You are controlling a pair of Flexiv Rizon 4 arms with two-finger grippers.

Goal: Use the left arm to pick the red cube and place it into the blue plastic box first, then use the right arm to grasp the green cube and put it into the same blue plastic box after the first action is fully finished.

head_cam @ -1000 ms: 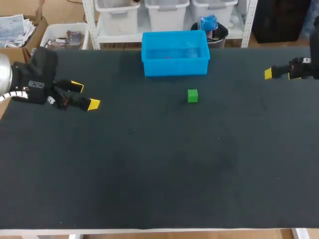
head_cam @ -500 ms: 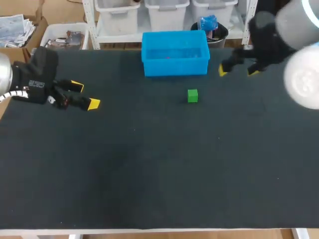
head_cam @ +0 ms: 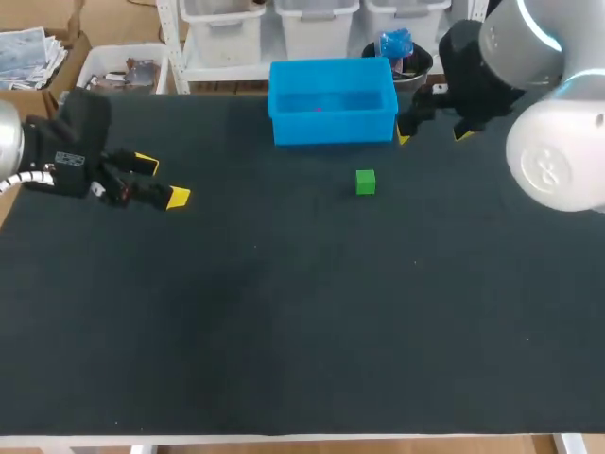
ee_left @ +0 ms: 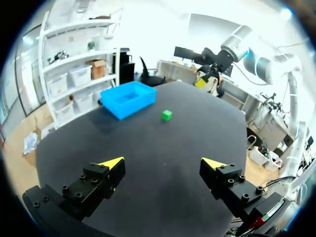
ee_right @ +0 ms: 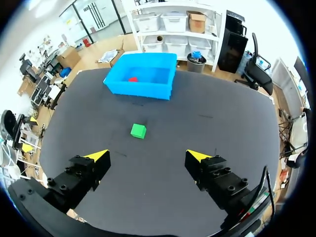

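The blue plastic box [head_cam: 331, 102] stands at the table's far middle, and the red cube [ee_right: 133, 79] lies inside it, seen in the right wrist view. The green cube [head_cam: 365, 182] sits on the black tabletop just in front of the box's right half; it also shows as the green cube [ee_left: 167, 115] and the green cube [ee_right: 138, 131] ahead of each gripper. My left gripper [head_cam: 159, 182] hovers open and empty at the left side. My right gripper [head_cam: 433, 133] hangs open and empty beside the box's right end, above and behind the green cube. The right gripper [ee_right: 147, 156] looks down on the cube.
The black tabletop [head_cam: 302, 312] stretches bare from the green cube to the white front edge. My right arm's large grey joint [head_cam: 558, 156] overhangs the table's far right.
My right arm swung in from the far right edge toward the box, its gripper now beside the box's right end. The left arm and both cubes stayed put.
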